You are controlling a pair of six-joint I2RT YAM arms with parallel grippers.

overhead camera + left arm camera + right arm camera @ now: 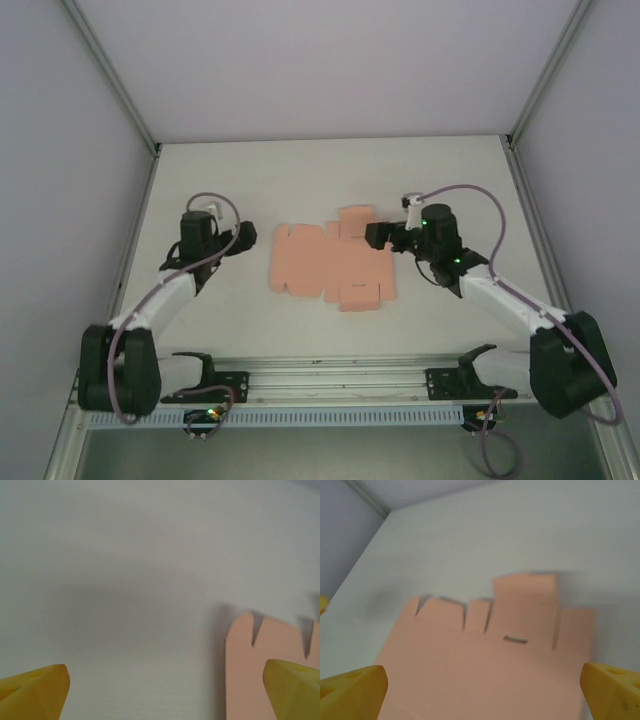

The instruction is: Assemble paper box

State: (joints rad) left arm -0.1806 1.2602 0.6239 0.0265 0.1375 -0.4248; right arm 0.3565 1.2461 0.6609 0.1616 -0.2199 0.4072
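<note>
The paper box is a flat salmon-pink die-cut sheet (325, 262) lying on the white table, with flaps and tabs along its far and near edges. My left gripper (246, 240) hovers just off the sheet's left edge, open, nothing between its yellow fingertips (35, 690); the sheet's notched corner (250, 675) shows by the right-hand fingertip. My right gripper (374, 235) stands open at the sheet's right end, near the far flap. In the right wrist view the sheet (485, 655) spreads between and beyond the wide-apart fingertips (612, 690), with a slot and a raised flap visible.
White walls enclose the table (330, 170) on three sides, with metal corner posts (110, 75) at the back left and right. An aluminium rail (330, 378) carrying both arm bases runs along the near edge.
</note>
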